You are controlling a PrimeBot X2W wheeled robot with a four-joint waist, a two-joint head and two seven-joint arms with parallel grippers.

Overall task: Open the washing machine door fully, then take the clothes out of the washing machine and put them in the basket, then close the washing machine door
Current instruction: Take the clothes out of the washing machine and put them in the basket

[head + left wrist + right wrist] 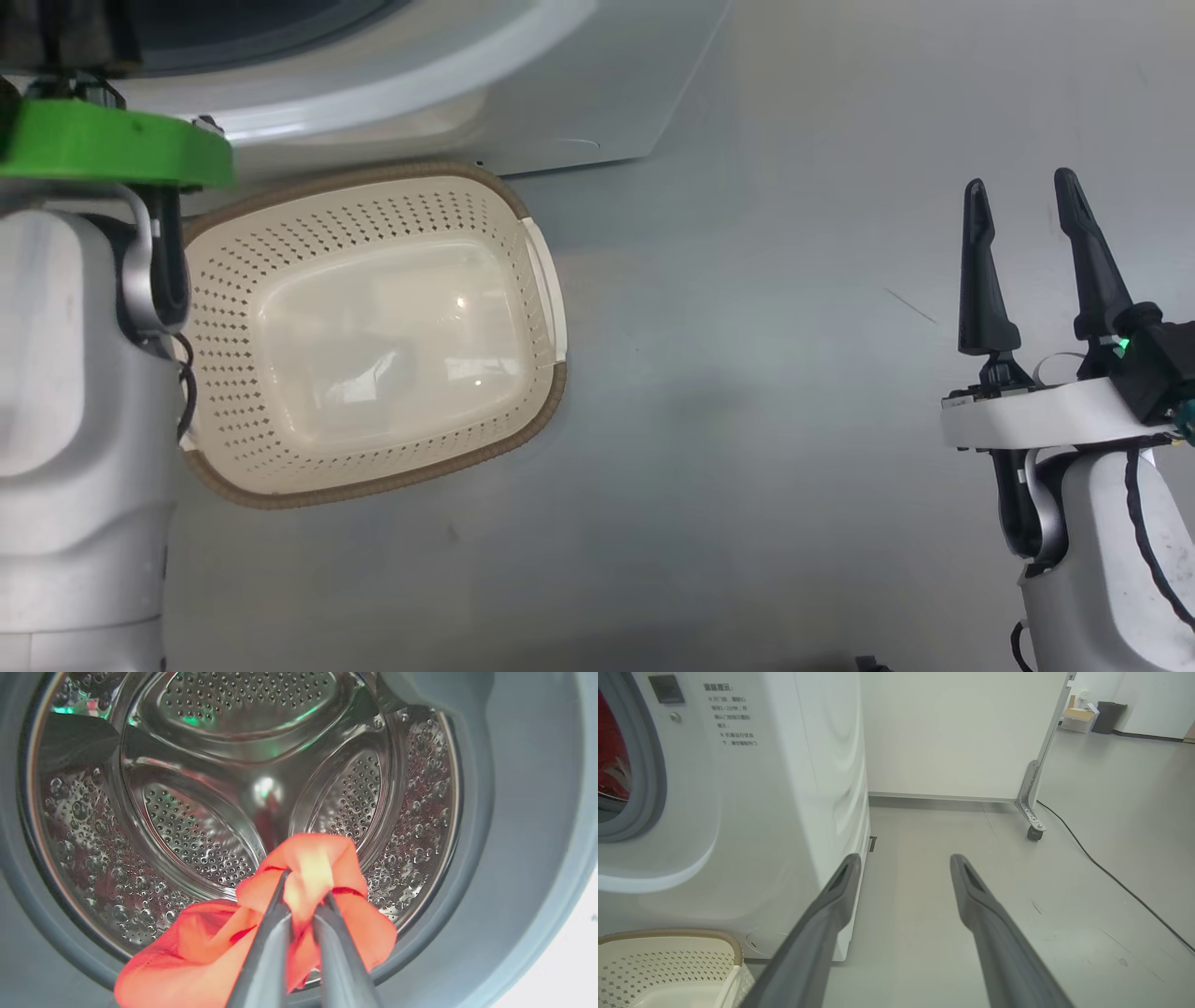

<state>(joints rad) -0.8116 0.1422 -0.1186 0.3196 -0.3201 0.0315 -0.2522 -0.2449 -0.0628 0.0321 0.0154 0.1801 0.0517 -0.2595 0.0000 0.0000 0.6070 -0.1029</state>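
Note:
In the left wrist view my left gripper [306,884] reaches into the washing machine's steel drum [196,826] and is shut on a bunch of the red clothes [196,947], which trail down over the grey gasket [490,835]. The cream basket [523,280] stands on the floor just below the washing machine [579,103], holding nothing. My right gripper [1022,196] hovers open over the floor far to the right, with nothing between its fingers. In the right wrist view the washing machine [784,812] shows from the side, with a patch of red clothes [612,765] inside the opening. The washing machine door is out of view.
A white partition panel on a caster [1034,833] stands behind the machine, and a black cable [1111,877] runs across the grey floor [794,420]. A dark bin and a cardboard box [1092,716] sit far off at the back.

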